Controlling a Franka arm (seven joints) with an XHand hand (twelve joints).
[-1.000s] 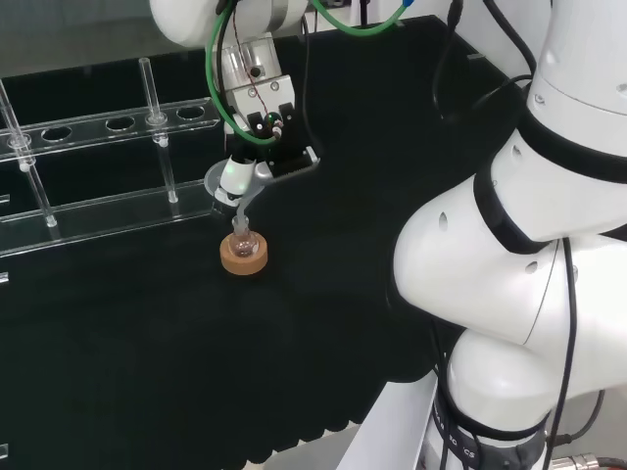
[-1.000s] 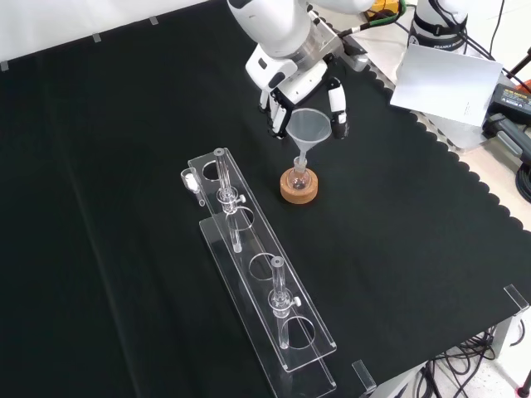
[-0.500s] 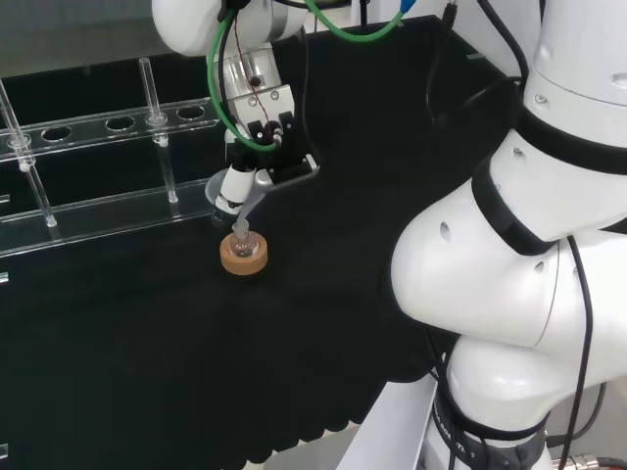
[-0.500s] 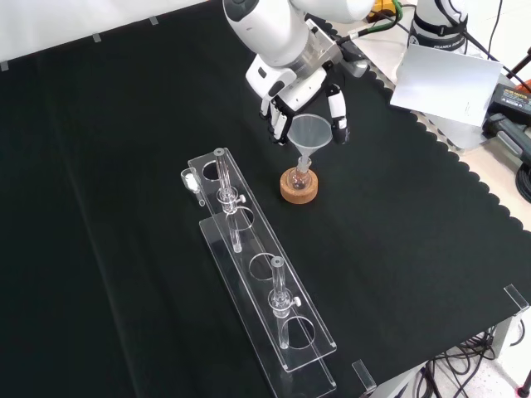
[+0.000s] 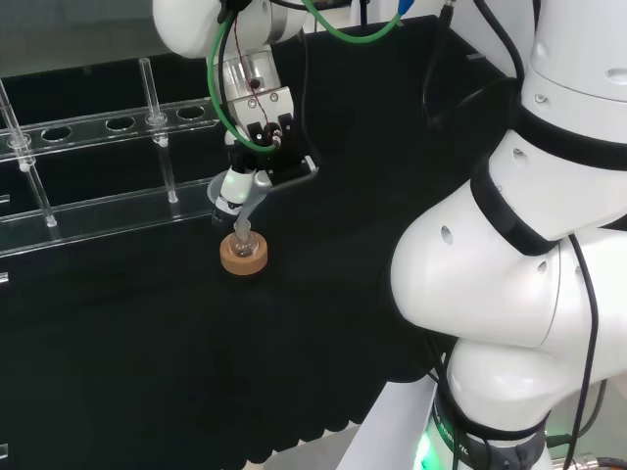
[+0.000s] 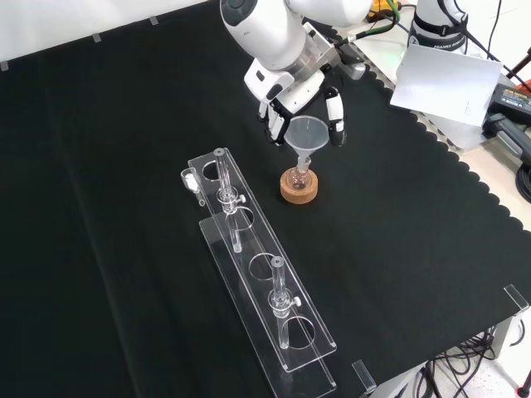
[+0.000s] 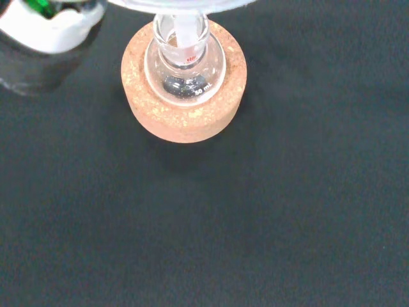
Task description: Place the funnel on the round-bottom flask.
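Funnel (image 6: 306,137) upright over round-bottom flask (image 6: 299,177), stem down inside the flask's neck, as seen plainly in the wrist view, where the stem's tip shows inside the neck, above the bulb (image 7: 185,67). Cone of the funnel clear above the flask mouth in the front view, wide rim up.

Hand (image 6: 292,91) above and around the funnel, coming in from the top of the front view. Fingers (image 6: 334,116) hanging on either side of the cone's rim, one white-and-black finger just right of it, darker ones (image 6: 274,124) just left. Contact with the rim hard to tell from the front view: fingers very close beside it, somewhat curled toward it, perhaps pinching, perhaps just apart. In the head view, hand (image 5: 257,147) directly over the flask, with the funnel (image 5: 235,201) partly hidden beneath a white fingertip.

Flask seated in a cork ring (image 6: 299,189) on the black cloth of the surface (image 6: 415,232). In the wrist view, cork ring (image 7: 184,96) round and pale tan, flask centred in it, something small and dark lying at the bottom of the bulb.

Clear rack (image 6: 257,274) lying to the left of the cork ring in the front view, near but apart from it, running diagonally toward the bottom of the view. Two upright glass tubes in the rack, one (image 6: 222,195) near its upper end, one (image 6: 279,298) nearer its lower end. In the head view, same rack (image 5: 98,171) beyond the flask, at the left.
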